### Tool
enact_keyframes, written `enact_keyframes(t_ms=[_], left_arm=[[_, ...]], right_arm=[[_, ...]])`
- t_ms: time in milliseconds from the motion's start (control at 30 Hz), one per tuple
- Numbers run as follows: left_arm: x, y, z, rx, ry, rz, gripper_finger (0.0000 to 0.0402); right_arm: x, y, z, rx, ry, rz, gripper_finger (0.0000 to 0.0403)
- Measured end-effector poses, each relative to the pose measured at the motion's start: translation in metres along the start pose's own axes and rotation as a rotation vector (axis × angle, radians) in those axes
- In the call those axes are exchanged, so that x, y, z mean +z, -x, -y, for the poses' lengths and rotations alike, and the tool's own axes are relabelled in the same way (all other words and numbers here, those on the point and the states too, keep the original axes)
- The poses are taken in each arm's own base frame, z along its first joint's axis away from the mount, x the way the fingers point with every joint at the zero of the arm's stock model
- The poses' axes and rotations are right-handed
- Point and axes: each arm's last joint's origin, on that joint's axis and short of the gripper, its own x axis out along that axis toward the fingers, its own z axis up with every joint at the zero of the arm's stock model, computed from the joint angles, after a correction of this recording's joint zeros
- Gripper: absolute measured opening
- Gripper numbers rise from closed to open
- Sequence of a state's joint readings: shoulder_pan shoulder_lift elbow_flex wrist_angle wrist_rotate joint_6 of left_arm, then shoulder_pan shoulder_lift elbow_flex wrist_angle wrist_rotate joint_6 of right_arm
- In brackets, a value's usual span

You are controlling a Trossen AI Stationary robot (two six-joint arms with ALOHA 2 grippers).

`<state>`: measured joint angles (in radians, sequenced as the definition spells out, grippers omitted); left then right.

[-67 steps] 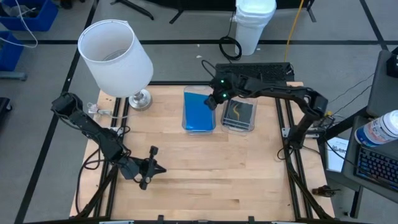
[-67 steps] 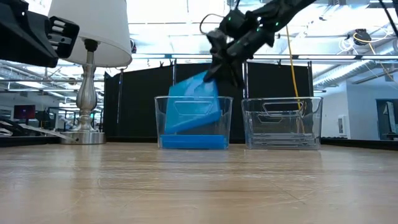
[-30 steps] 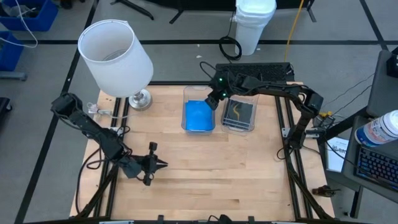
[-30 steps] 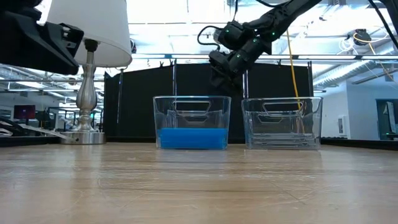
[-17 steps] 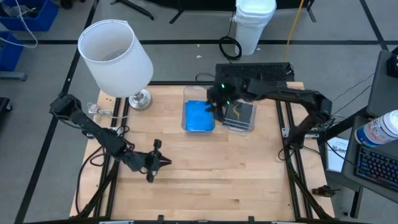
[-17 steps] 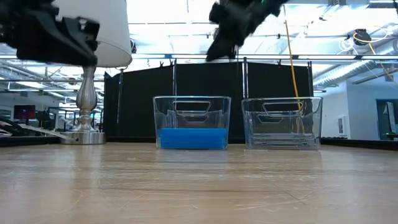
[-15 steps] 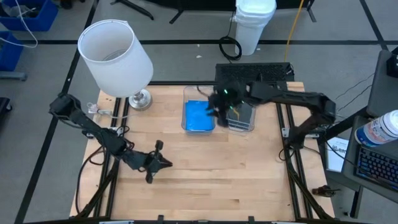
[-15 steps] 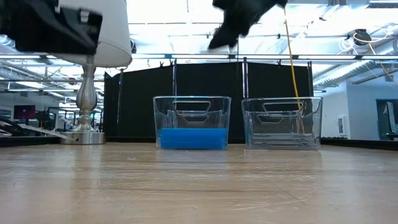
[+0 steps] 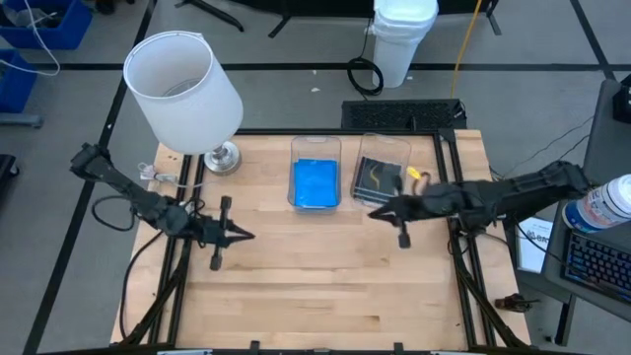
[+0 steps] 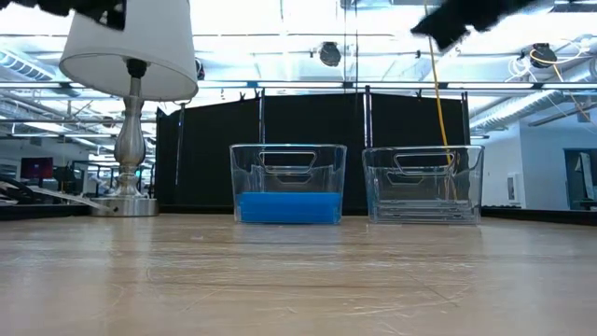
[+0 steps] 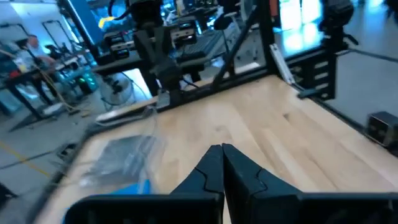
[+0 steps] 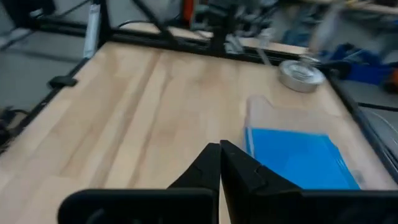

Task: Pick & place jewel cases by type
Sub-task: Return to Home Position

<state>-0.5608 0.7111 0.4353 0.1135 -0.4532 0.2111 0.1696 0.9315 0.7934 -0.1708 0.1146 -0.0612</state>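
Blue jewel cases (image 9: 315, 184) lie flat in the left clear bin (image 9: 315, 146), where they form a blue layer (image 10: 287, 207) on its bottom. Grey and clear jewel cases (image 9: 380, 177) lie in the right bin (image 10: 423, 182). My right gripper (image 9: 373, 212) hangs shut and empty over the table, just near of the right bin, pointing toward the table's left. My left gripper (image 9: 242, 235) is shut and empty over the table's left part, pointing right. The right wrist view shows its shut fingers (image 12: 219, 147) and the blue cases (image 12: 298, 158) beyond them. The left wrist view shows the left gripper's shut fingers (image 11: 222, 149).
A lamp with a white shade (image 9: 182, 84) stands on its metal base (image 9: 222, 158) at the far left corner. Bare wooden tabletop (image 9: 315, 286) spreads across the near half. A black keyboard (image 9: 404, 113) and a white bucket (image 9: 404, 30) lie beyond the far edge.
My right gripper has drawn back from above the blue bin toward the table's right and near side and now points left, level over the table. My left gripper has risen and gone a little toward the far left. The blue case that was tilted in the left bin now lies flat there; the cases in the right bin have stayed put.
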Motion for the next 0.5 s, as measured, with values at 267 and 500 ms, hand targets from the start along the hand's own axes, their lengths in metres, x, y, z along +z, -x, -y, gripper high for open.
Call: enact_keyframes(t_ms=[267, 500], left_arm=[[-0.029, 0.007, 0.009, 0.170, 0.107, 0.077, 0.0002], [-0.052, 0.018, 0.008, 0.344, 0.122, 0.119, 0.0001]], right_arm=[[-0.089, 0.025, -0.007, -0.082, -0.048, 0.297, 0.0001], [-0.120, 0.029, -0.006, -0.140, -0.069, 0.350, 0.0001]])
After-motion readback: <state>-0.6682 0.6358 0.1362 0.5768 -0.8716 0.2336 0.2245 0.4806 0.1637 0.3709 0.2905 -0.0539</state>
